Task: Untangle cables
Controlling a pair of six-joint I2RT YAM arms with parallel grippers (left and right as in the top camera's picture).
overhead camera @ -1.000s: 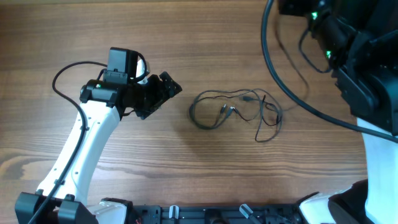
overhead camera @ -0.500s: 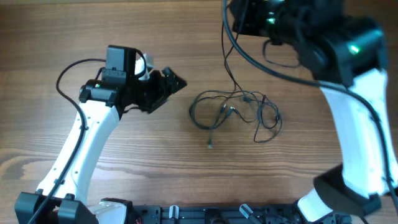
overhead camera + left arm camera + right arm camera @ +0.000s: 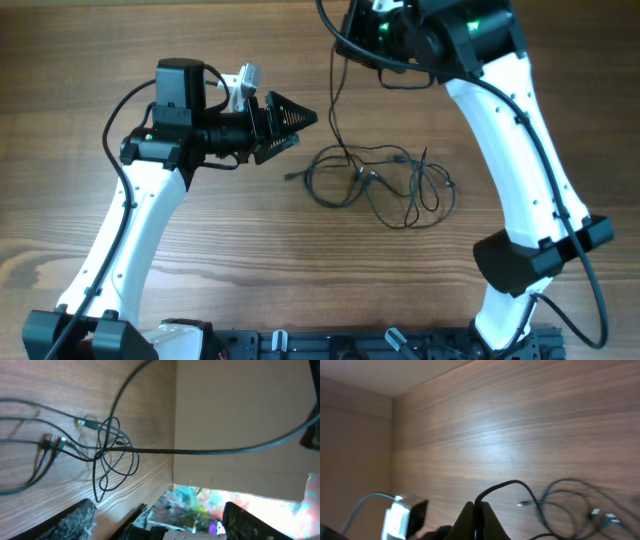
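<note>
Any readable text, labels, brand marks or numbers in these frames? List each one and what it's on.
None readable.
No lettering shows on the table, the cables, the left arm or the right arm.
The colourful patch beyond the table edge in the left wrist view is too blurred to read.

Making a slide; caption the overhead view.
Right arm, jaws shut, holds a strand of cables; left arm alongside, jaws open.

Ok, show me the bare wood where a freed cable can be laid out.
Biggest free patch: the near strip of table between left arm and right arm, in front of the cables. Also bare: the far-left corner, and right of the right arm. Crowded: the centre, with the tangle and a strand running up to the right arm.
</note>
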